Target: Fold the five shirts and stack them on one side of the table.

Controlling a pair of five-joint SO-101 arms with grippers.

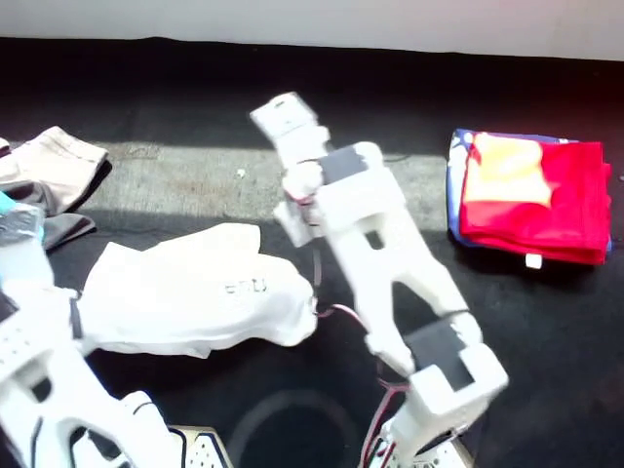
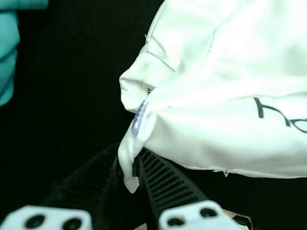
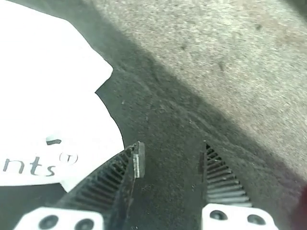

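White shirt is loosely bunched, not folded flat, on the black surface, left of centre in the high view. It has dark lettering on it.

Left gripper: closed, pinching a hem corner of the white shirt, with fabric visible between the ribbed jaws. Its arm comes in at the lower-left corner of the high view.

Right gripper: jaws apart, holding nothing, over bare surface just beside the white shirt's edge. It's not touching the surface. Right arm runs up the middle of the high view.

Folded stack is at the right side of the surface, well apart from the white shirt: red shirt on a blue shirt. There's a yellow-orange patch on top; can't tell if it's a print or a separate piece.

At the far left edge there's a crumpled beige shirt with a grey garment just beside it. Teal cloth is near the left arm.
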